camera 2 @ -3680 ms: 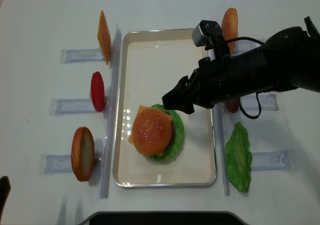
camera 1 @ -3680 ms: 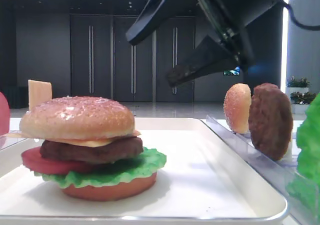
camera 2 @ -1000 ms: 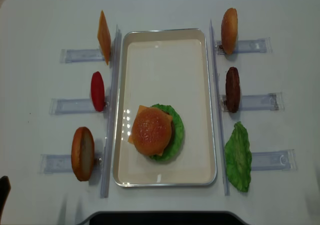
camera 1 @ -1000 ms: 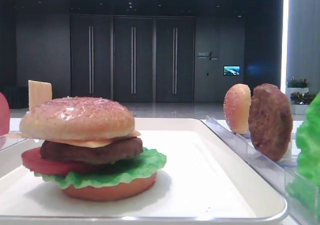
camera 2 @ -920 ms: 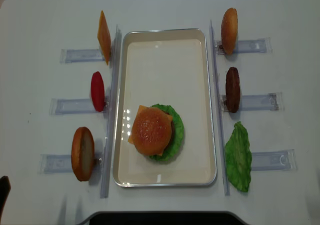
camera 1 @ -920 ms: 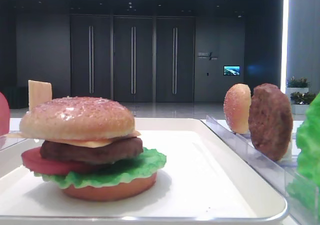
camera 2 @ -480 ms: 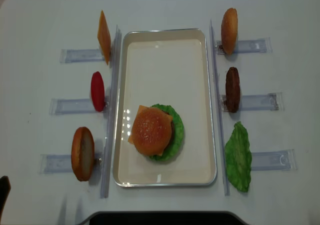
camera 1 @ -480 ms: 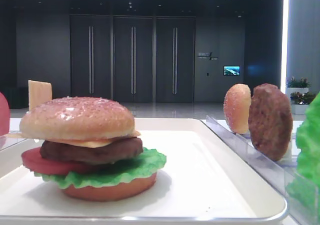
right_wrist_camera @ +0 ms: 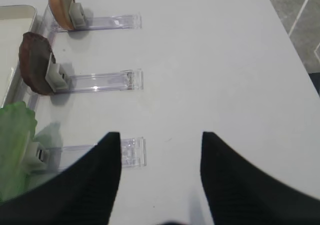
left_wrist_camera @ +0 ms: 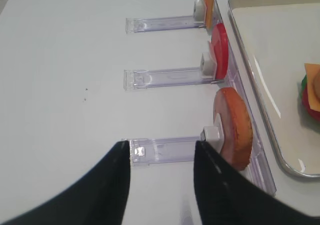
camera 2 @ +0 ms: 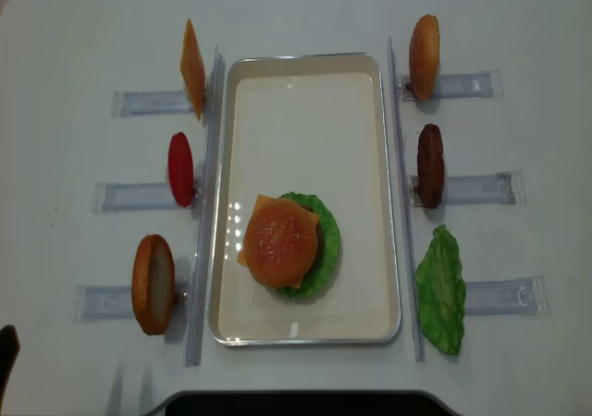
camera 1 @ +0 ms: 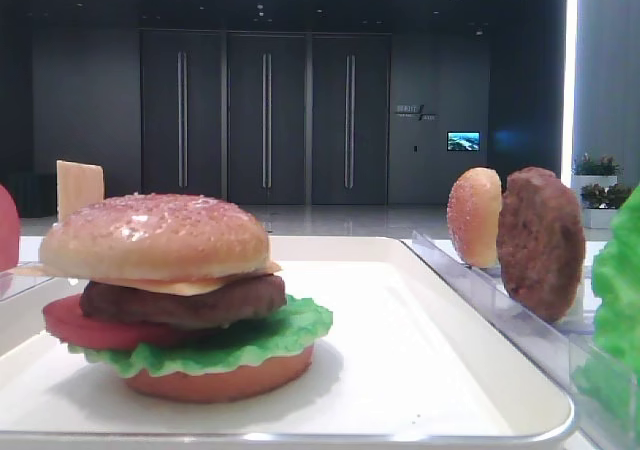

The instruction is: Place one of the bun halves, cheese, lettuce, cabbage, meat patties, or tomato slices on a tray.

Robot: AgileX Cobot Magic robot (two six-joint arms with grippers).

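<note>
On the tray: you have a stacked burger [camera 2: 282, 243] in the near half of the white tray [camera 2: 305, 111], its domed bun top [camera 1: 155, 235] uppermost.
Layers below: cheese [camera 1: 190, 284], meat patty [camera 1: 185, 305], tomato slice [camera 1: 75, 328], lettuce [camera 1: 255, 342], flat bun base [camera 1: 225, 380].
Left racks: your spare cheese slice [camera 2: 192, 68], tomato slice [camera 2: 180, 168] and bun base [camera 2: 153, 284] stand on edge in clear racks [camera 2: 148, 103].
Right racks: a second bun top [camera 2: 424, 56], a patty [camera 2: 430, 165] and a lettuce leaf [camera 2: 441, 290].
Left gripper [left_wrist_camera: 161, 180]: spread, holding nothing, over the worktop [camera 2: 74, 148] near the bun base rack.
Right gripper [right_wrist_camera: 161, 177]: spread, holding nothing, near the lettuce rack.
</note>
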